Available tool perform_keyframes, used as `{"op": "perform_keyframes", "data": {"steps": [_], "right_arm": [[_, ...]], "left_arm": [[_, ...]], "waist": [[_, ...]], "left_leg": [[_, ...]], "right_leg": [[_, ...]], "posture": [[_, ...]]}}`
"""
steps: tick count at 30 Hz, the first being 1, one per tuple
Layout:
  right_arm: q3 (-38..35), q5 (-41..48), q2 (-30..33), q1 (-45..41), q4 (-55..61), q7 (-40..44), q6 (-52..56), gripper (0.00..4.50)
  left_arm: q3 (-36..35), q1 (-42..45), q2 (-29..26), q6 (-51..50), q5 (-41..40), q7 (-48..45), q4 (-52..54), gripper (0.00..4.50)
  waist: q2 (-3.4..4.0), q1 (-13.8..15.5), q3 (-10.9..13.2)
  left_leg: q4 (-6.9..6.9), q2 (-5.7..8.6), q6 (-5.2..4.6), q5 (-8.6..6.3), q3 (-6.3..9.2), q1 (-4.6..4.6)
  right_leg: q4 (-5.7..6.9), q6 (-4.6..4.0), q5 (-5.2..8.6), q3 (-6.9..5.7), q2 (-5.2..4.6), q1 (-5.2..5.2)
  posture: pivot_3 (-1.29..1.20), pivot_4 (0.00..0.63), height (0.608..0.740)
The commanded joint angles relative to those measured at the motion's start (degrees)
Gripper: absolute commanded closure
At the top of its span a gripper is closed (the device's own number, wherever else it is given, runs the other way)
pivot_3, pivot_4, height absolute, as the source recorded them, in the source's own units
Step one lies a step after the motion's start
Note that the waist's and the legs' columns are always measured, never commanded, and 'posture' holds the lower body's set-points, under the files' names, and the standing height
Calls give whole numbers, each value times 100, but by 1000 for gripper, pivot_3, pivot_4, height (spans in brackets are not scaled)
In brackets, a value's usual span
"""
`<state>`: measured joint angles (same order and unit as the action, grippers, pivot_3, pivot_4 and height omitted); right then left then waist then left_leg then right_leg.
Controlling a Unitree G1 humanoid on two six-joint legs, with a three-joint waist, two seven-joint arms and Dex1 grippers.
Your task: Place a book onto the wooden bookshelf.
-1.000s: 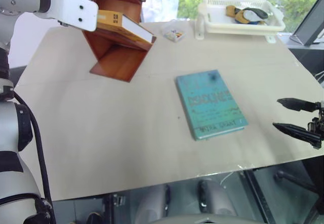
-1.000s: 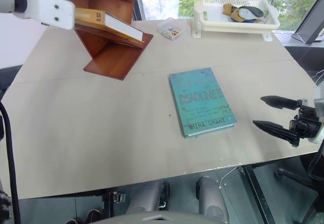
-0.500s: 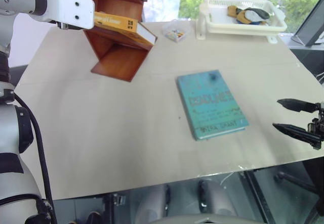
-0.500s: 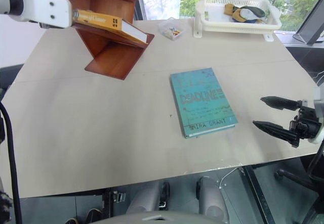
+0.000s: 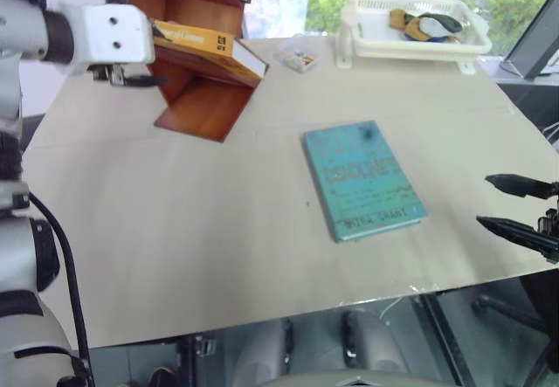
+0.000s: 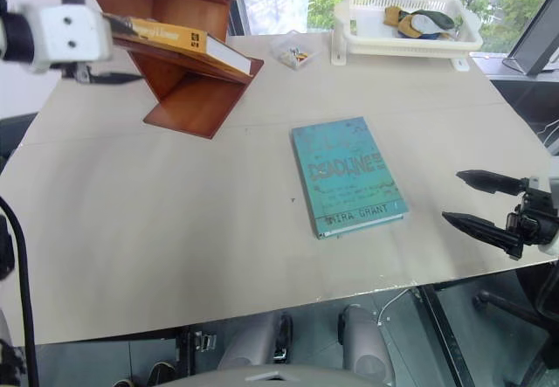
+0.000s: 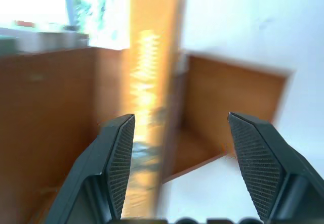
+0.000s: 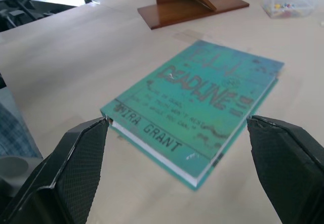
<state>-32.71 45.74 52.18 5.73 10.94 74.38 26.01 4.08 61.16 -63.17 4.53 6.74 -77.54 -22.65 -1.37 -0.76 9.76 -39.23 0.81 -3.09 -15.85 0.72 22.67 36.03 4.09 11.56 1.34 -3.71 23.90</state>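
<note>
The left gripper [image 7: 177,168] stands with its two black fingers partly open and nothing between them. In the left wrist view the yellow book [image 5: 208,42] runs up between the fingers, apart from both pads, with red-brown boards of the wooden bookshelf [image 5: 203,107] on either side. From the head camera, the left gripper sits at the bookshelf's left side, just beside the spine end of the yellow book; contact with the book or the wood cannot be confirmed.

The yellow book lies flat on a slanted board of the bookshelf, white page edges facing the table's middle, its corner reaching past the board's edge. The bookshelf stands on the far left part of the table [image 5: 192,230].

The right gripper [image 6: 489,202] hangs at the near right edge of the table, fingers parted wide, empty. In the right wrist view the teal book [image 8: 197,107] lies ahead of the fingers, clear of both.

The teal book [image 6: 348,176] lies flat, cover up, near the table's middle, well apart from the bookshelf and from the yellow book. A small clear box [image 5: 300,56] of coloured bits sits on the far side, between the bookshelf and a white plastic basket [image 5: 419,39]. The basket holds a few items, too small to identify. Nothing lies on the table between the left gripper and the bookshelf.
</note>
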Motion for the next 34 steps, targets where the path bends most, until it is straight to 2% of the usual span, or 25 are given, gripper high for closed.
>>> {"op": "perform_keyframes", "data": {"steps": [1, 5, 7, 10, 12, 19, 34], "right_arm": [[-309, 64, -15, 75, 113, 15, -107, 0], [-403, 40, -38, 180, 62, 55, -145, 0], [-398, 20, -29, 139, -69, 82, -173, 0], [-317, -71, 49, 11, -398, 204, -244, 0], [-283, -111, 76, -52, -538, 273, -281, 0], [-156, -369, 112, -180, -1036, 542, -505, 0], [166, -951, 219, -541, -2181, 1078, -1275, 0]], "left_arm": [[-1147, -1007, -295, -1481, -1165, -163, 1224, 1301], [-2483, -2769, -76, -2957, -2095, 142, 2493, 1301], [-3006, -3578, 227, -3587, -2511, 372, 3068, 1301], [-3433, -4734, 759, -4065, -2874, 764, 3787, 1301], [-3506, -5116, 880, -4174, -2994, 955, 4014, 1301], [-3730, -6088, 1559, -4250, -3346, 1661, 4324, 1301], [-3636, -6368, 1445, -4094, -3674, 2071, 4455, 1301]], "waist": [[1, -6, 0], [7, -2, -3], [8, 12, -3], [11, 28, -6], [2, 58, -4], [19, 88, -15], [20, 109, -16]], "left_leg": [[1, -1, 0, 0, -3, -1], [5, -2, 1, 0, -2, -9], [3, -2, 1, 0, 6, -8], [3, 1, 2, -1, 8, -28], [4, 5, 2, -1, 3, -36], [14, 3, 9, 2, -2, -49], [27, 3, 9, 2, -16, -58]], "right_leg": [[-3, 0, 0, 3, -1, 1], [-2, 0, 0, 3, -9, -3], [-8, -1, 0, -7, -9, -8], [-15, -1, 0, -12, -24, -33], [-12, -1, 0, -9, -31, -38], [-12, -18, -9, -4, -29, -39], [-15, -42, 3, 8, -31, -39]], "posture": [[0, 150, 740], [0, 150, 740], [0, 150, 740], [0, 150, 740], [0, 150, 740], [0, 150, 740], [0, 150, 740]]}}
